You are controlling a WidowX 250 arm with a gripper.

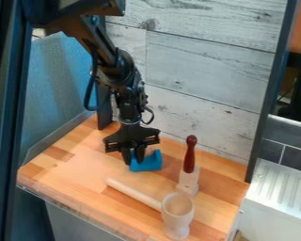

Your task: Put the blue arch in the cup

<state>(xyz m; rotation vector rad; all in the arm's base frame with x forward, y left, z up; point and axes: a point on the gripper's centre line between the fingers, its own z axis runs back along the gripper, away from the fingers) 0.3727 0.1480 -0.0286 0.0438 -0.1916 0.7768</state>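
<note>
nearest the camera, a pale cup [178, 212] is standing upright by the front edge of the wooden table [59, 176], its mouth facing up. a pale wooden rod [134, 193] is lying aslant, one end reaching the cup and the other pointing away toward the view's left. a little farther back, a pale block [189, 180] is standing, with a dark red handle [190, 153] rising upright above it. beyond the rod, the blue arch [149, 162] is sitting outside the cup, its hollow facing up, and the black gripper [133, 161] is pointing down at its end on the view's left. the gripper is standing narrow, and is holding the arch. above, the arm [118, 70] is coming in from the upper left, slanting down to a bend and then hanging nearly upright over the table, while behind it grey wood planks [206, 70] are forming the wall.
</note>
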